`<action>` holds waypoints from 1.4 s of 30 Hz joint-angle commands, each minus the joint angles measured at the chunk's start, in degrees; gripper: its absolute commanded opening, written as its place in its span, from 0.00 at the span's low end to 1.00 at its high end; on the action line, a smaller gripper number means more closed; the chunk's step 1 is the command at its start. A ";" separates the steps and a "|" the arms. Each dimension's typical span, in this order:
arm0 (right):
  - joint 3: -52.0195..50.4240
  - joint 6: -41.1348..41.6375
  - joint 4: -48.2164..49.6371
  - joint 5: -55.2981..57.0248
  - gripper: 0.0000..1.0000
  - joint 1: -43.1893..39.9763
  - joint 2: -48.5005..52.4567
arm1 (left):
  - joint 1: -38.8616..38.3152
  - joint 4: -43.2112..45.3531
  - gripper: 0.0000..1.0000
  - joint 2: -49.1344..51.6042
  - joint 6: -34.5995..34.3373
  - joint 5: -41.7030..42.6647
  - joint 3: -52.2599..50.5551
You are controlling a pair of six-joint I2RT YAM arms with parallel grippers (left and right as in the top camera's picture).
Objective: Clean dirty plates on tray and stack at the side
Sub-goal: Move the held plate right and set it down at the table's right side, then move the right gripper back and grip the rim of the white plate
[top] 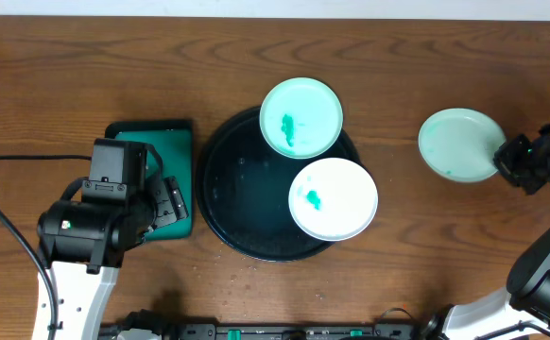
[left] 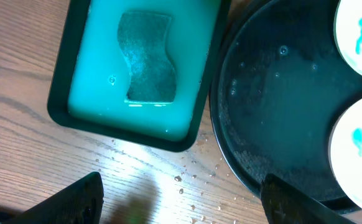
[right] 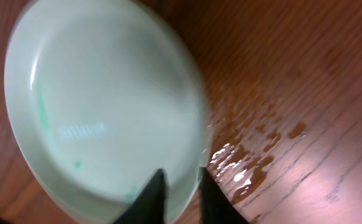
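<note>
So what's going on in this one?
Two arms are working through dirty plates. Two green-smeared plates sit on the black tray. A third plate is off the tray, tilted over the wet table to the right. The right gripper is at its rim, jaws narrowly apart; whether they grip it is unclear. The left gripper hangs open near the green tray, where a sponge lies in pale liquid.

Two smeared plates (top: pixel 300 117) are parked on the black tray (top: pixel 228 189); a cleaner plate (top: pixel 459 144) is tilted at the right gripper, well right of it.
</note>
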 commanded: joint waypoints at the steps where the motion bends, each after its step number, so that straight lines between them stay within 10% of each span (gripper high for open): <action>1: 0.87 -0.20 -1.60 -5.11 0.23 -0.48 -0.52 | -0.24 -0.17 0.81 0.20 0.13 -0.11 -0.76; 15: 5.20 -13.05 -11.30 -13.05 0.45 11.04 -18.69 | -0.24 -0.20 0.81 0.20 0.11 -0.09 -0.76; 19: 5.07 -13.11 -15.61 -15.30 0.99 17.33 -20.81 | -0.24 -0.17 0.81 0.17 0.11 -0.09 -0.76; 31: -5.57 -16.55 -14.23 -15.85 0.98 30.62 -15.10 | -0.24 -0.22 0.81 0.17 0.11 -0.09 -0.76; 36: -9.62 -16.87 -6.75 -15.76 0.69 32.85 -12.28 | -0.24 -0.22 0.81 0.17 0.11 -0.09 -0.76; 42: -12.22 -15.26 -1.46 -14.53 0.66 33.38 -7.52 | -0.24 -0.39 0.81 0.17 0.11 -0.09 -0.76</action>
